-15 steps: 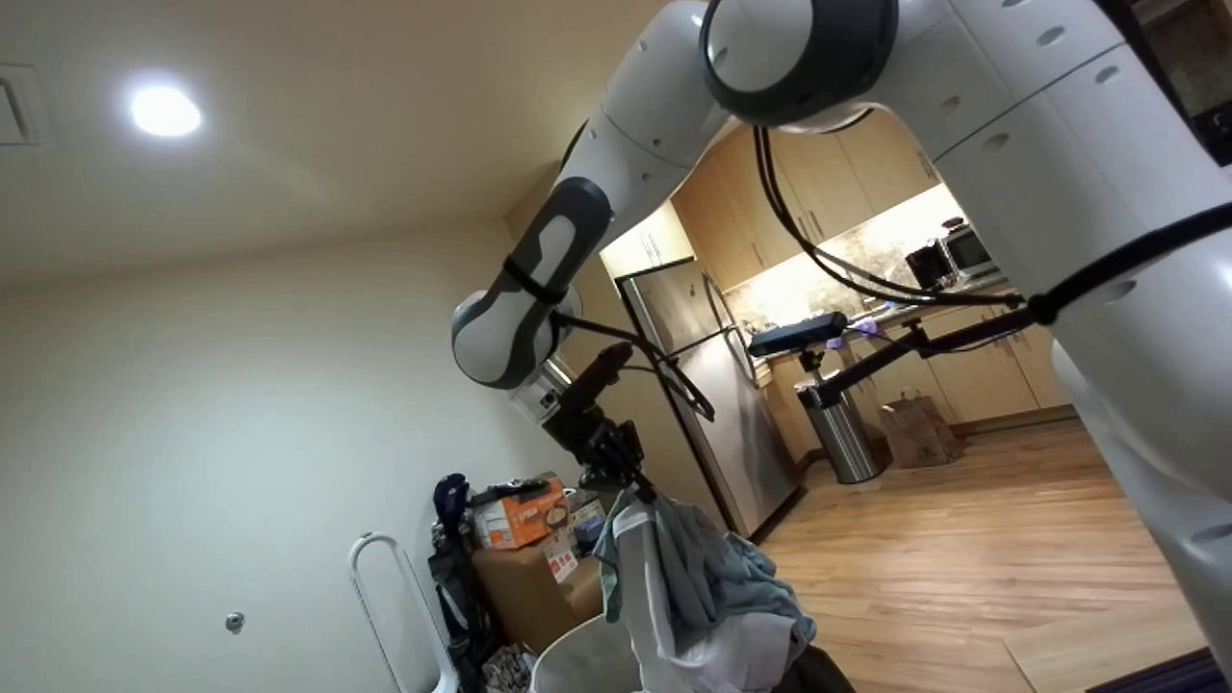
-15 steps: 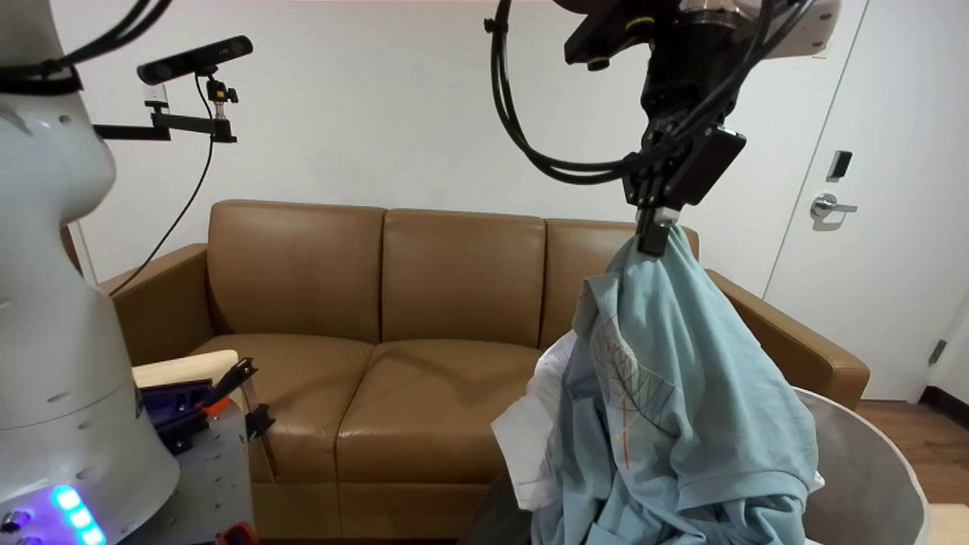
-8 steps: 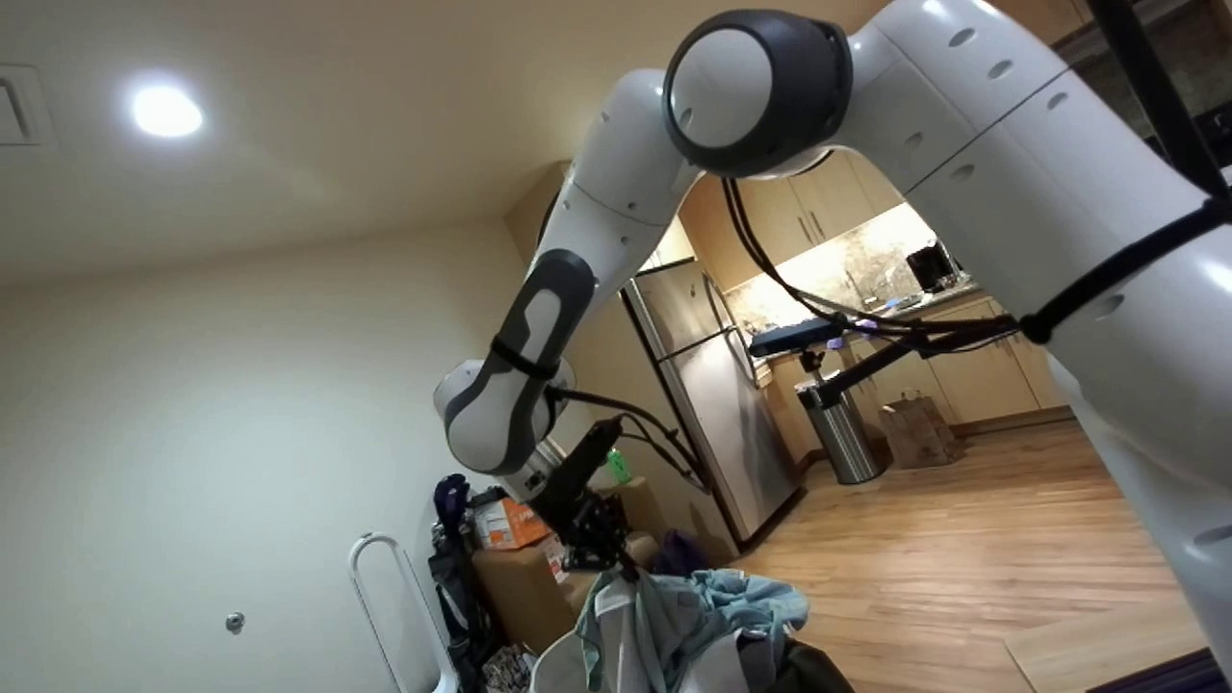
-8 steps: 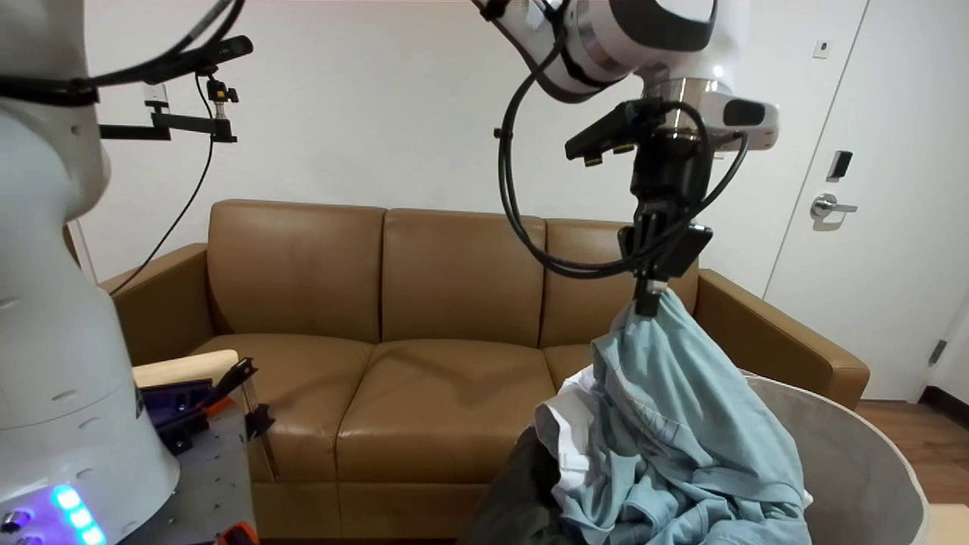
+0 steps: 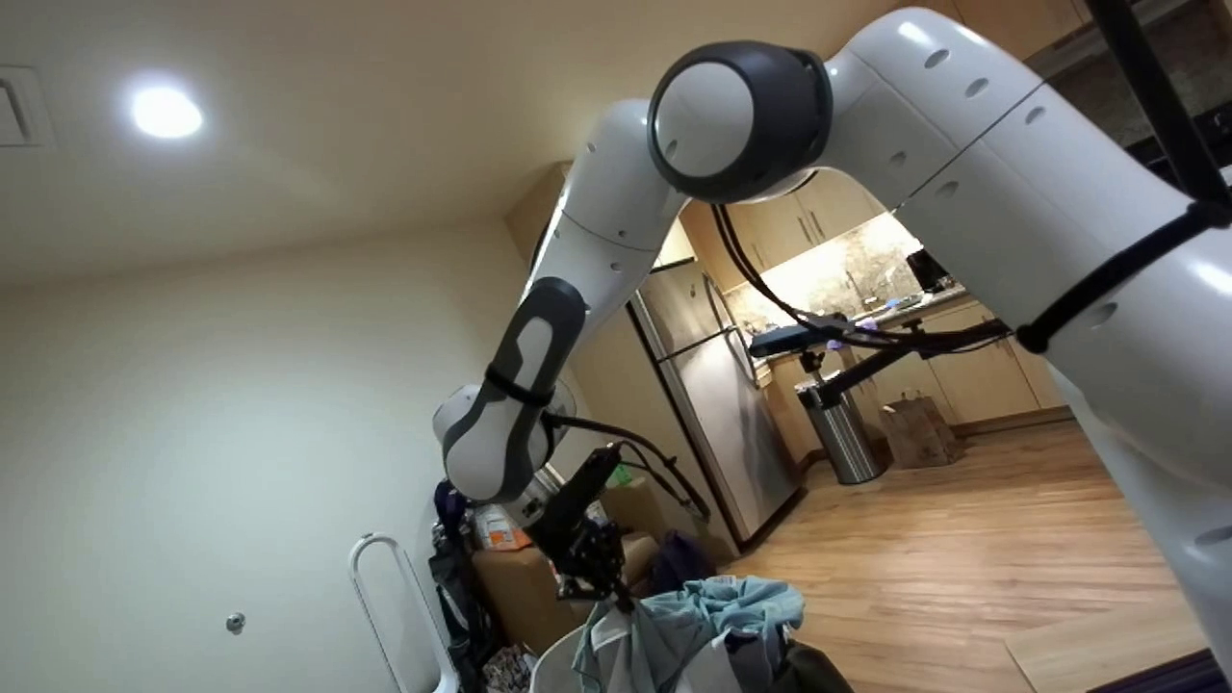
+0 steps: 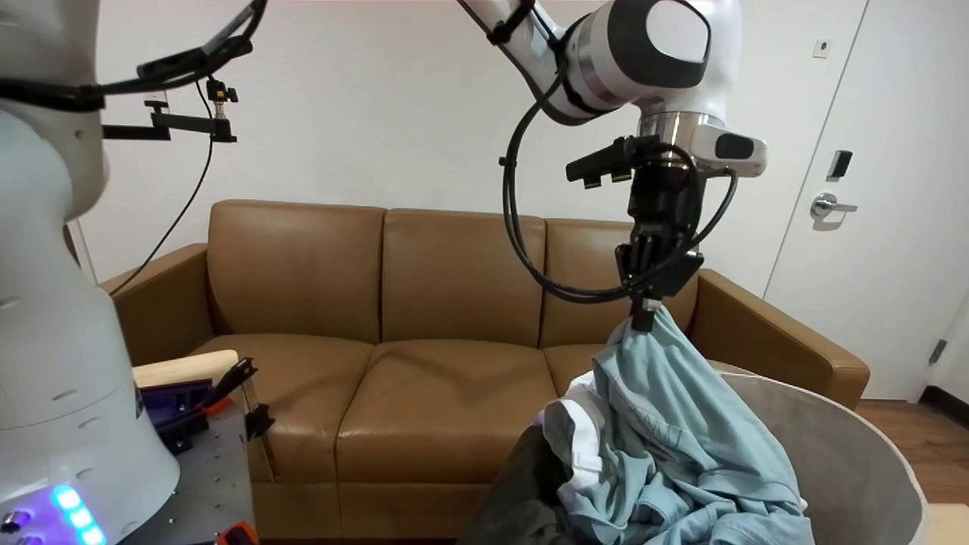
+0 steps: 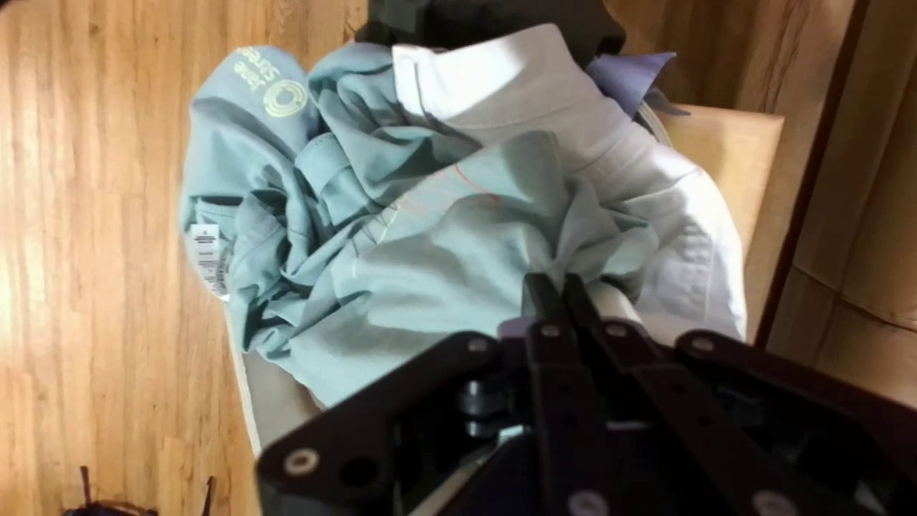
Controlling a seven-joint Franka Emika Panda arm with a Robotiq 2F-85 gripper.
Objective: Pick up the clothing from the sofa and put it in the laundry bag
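The clothing, light blue-green fabric with printed lettering (image 7: pixel 423 279), hangs from my gripper (image 7: pixel 557 283), whose two fingertips pinch a fold of it. In an exterior view the gripper (image 6: pixel 645 322) points down, with the clothing (image 6: pixel 704 439) draped below in a tent shape and crumpled at its bottom. White fabric (image 6: pixel 583 446) lies against its side; whether it is part of the same piece, I cannot tell. Around and under the cloth stands the laundry bag (image 6: pixel 840 431), with a pale rim and grey inner wall. The cloth covers much of its mouth, hiding the bottom.
Behind the bag is the brown leather sofa (image 6: pixel 454 280), its armrest (image 6: pixel 787 333) close to the rim. Dark fabric (image 6: pixel 518 492) hangs at the bag's near side. Cardboard boxes (image 5: pixel 525 592) and a white-framed cart handle (image 5: pixel 395 568) stand by the wall.
My gripper has come down toward the bag with the clothing still pinched. The lower cloth has sunk and bunched up, and more of the bag's rim and the dark fabric shows.
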